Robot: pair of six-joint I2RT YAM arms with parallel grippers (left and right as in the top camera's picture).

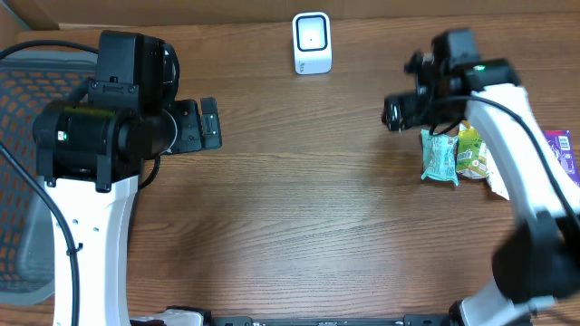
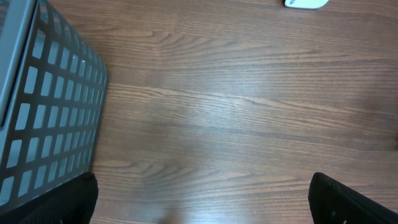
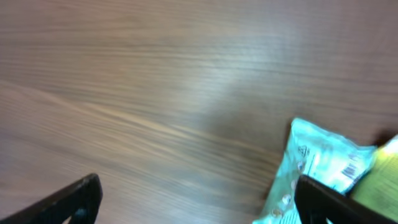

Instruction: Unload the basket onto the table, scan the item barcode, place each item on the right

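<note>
1. Across the whole view runs the wooden table [image 1: 290, 199], with bare boards through the middle.
2. At the left edge sits a grey mesh basket [image 1: 27, 136], partly under my left arm.
3. My left gripper [image 1: 204, 125] hangs over the left side beside that basket, jaws spread wide with nothing between them.
4. My right gripper [image 1: 399, 110] hovers on the right, just left of the packets. Its jaws are also released and wide, holding nothing.
5. At the far edge, near the centre, stands the small white scanner [image 1: 312, 43], well apart from both grippers.
6. I take the teal packet [image 1: 440, 156] as the item. It lies flat on the right side, touching a green packet [image 1: 471, 152], with a purple packet [image 1: 562, 149] further right.
7. I judge it light, soft and crinkly, with film that could slip or buckle.
8. Its barcode [image 3: 350, 169] shows in the right wrist view, so I'd pinch a sealed end seam and leave that patch uncovered.
</note>
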